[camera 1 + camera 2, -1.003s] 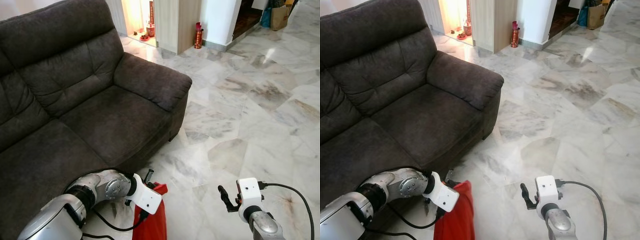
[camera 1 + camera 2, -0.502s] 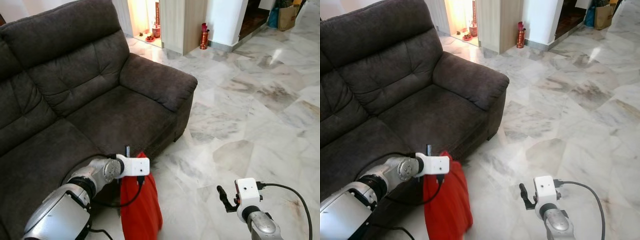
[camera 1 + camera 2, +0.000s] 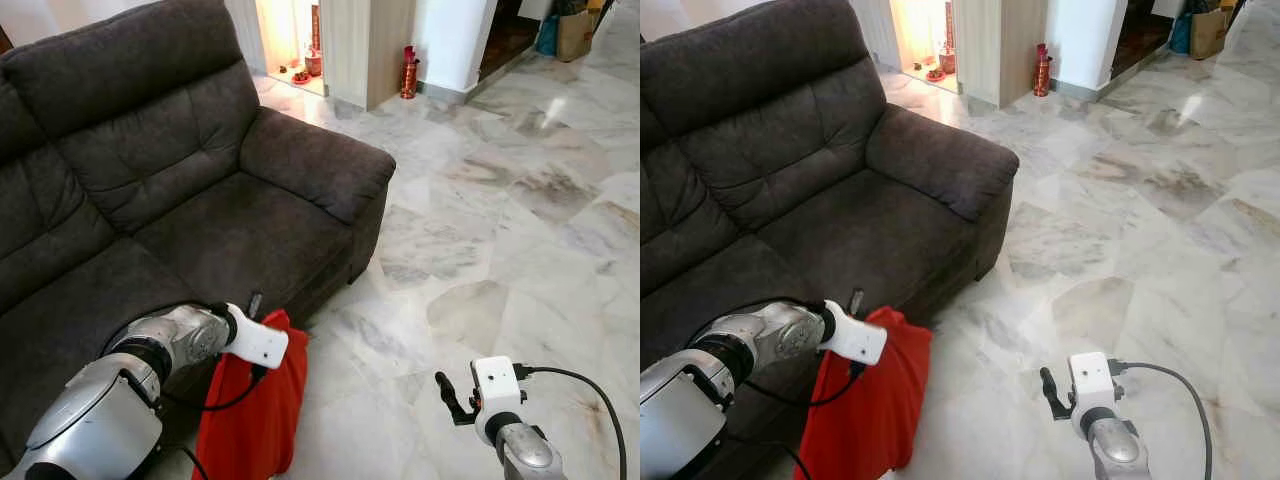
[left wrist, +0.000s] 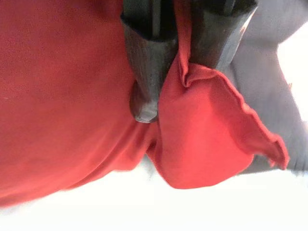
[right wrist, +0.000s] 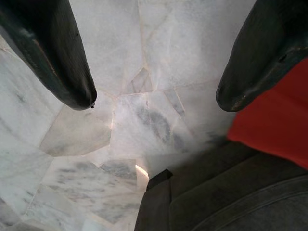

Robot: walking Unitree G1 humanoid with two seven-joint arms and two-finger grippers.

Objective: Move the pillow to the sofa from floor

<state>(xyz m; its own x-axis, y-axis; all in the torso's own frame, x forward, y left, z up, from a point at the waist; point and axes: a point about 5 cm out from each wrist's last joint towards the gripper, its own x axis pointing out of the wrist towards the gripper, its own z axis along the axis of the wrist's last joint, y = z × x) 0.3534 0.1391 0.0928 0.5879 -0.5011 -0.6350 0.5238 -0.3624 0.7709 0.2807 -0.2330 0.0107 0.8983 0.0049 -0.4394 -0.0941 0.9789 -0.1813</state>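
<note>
Pillow [image 3: 255, 415] first: it is red, and my left claw [image 4: 175, 62] is clenched on a fold of its cloth near one corner, the two black fingers [image 4: 144, 72] pinching the fabric between them in the left wrist view. From that grip the pillow hangs down limp against the front of the sofa [image 3: 200, 215], at the seat's edge; I cannot tell whether its lower end touches the floor [image 3: 500, 200]. I see the left arm reaching across from the lower left, its white wrist block just beside the pillow's top edge, with a black cable looping under it. The sofa is dark brown, its seat cushions and near armrest bare, and it stands on pale marble tiles with grey veining. My right claw [image 5: 154, 96] is released, its fingers spread wide and pointing at the floor, well apart from the pillow, low on the right. Farther back I make out a small red canister [image 3: 408, 72] by a doorway and a brown bag [image 3: 573, 20] at the far corner.
</note>
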